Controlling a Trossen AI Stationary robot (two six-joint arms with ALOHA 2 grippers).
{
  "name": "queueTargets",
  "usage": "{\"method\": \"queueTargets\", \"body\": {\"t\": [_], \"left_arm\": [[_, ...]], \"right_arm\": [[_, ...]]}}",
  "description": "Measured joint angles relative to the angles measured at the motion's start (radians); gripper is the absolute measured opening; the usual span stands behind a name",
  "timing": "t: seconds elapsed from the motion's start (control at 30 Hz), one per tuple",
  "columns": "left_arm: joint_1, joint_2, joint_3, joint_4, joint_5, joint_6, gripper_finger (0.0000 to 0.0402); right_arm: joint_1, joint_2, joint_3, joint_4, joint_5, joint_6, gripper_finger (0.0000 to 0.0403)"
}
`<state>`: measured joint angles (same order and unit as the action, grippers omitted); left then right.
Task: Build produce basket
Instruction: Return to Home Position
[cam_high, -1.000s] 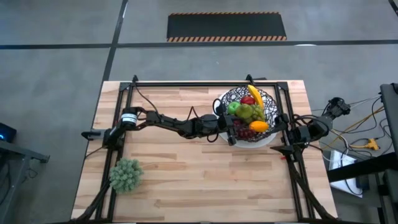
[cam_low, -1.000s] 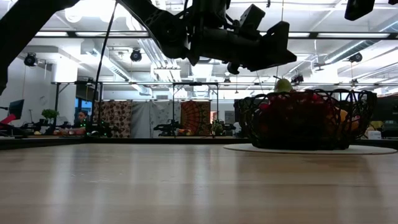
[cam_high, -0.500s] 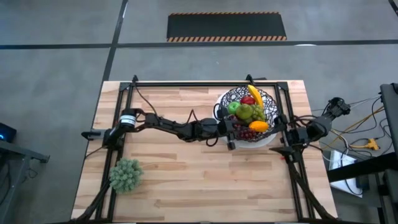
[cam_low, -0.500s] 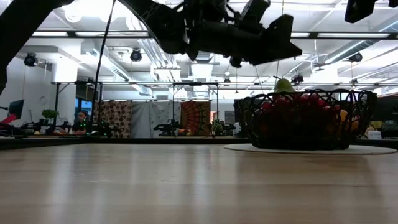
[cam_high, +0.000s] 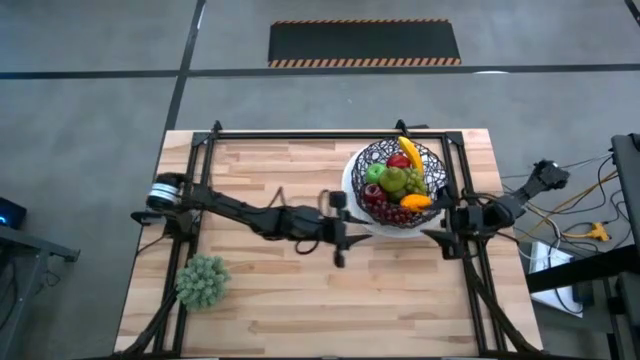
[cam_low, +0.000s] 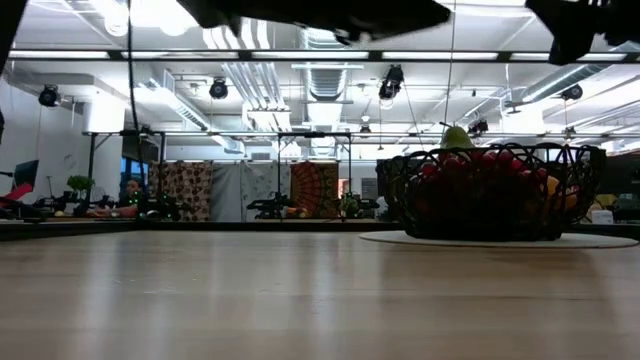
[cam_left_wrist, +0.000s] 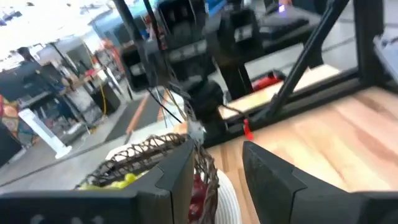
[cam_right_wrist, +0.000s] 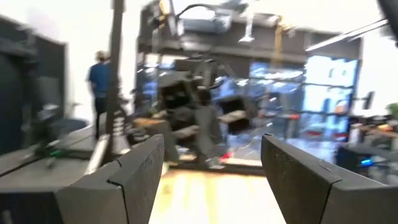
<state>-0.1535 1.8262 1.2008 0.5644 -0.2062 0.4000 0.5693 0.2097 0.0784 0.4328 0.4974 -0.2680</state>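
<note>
Black basket (cam_high: 357, 166) is hiding lower produce (cam_high: 396, 182); banana (cam_high: 409, 151) is slanting far-left to near-right; left gripper (cam_left_wrist: 217, 150) and right gripper (cam_right_wrist: 212, 142) are gaping, empty.

In the left wrist view, the left end effector (cam_left_wrist: 219, 163) hides much of the basket (cam_left_wrist: 140, 154).

Table (cam_high: 300, 300) pale wood, smooth sheen; basket (cam_high: 371, 154) black wire mesh; produce (cam_high: 400, 182) glossy.

Basket (cam_high: 372, 152) black mesh, white plate (cam_high: 352, 190). Banana (cam_high: 408, 151) yellow, apple (cam_high: 398, 162) red, pear (cam_low: 456, 138) green, grapes (cam_high: 385, 205) dark red. Bunch (cam_high: 203, 281) pale green. Table (cam_high: 300, 300) pale wood. Mat (cam_high: 364, 42) black, orange-striped.
</note>
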Motion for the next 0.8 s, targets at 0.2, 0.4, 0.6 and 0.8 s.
{"method": "queueTargets", "body": {"t": [0.2,0.4,0.6,0.8], "left_arm": [[-0.007,-0.188,-0.245,0.134,-0.015,-0.042,0.0121],[-0.005,-0.329,-0.463,0.318,-0.064,-0.054,0.0121],[-0.005,-0.464,-0.613,0.362,-0.089,-0.054,0.0121],[-0.004,-0.662,-0.778,0.361,-0.120,-0.053,0.0121]], "right_arm": [[-0.163,0.048,-0.045,0.128,-0.041,0.001,0.0253],[-0.358,0.225,-0.029,0.268,-0.347,0.119,0.0253],[-0.455,0.358,0.054,0.262,-0.348,0.032,0.0253],[-0.457,0.364,0.104,0.197,-0.340,-0.018,0.0253]]}}
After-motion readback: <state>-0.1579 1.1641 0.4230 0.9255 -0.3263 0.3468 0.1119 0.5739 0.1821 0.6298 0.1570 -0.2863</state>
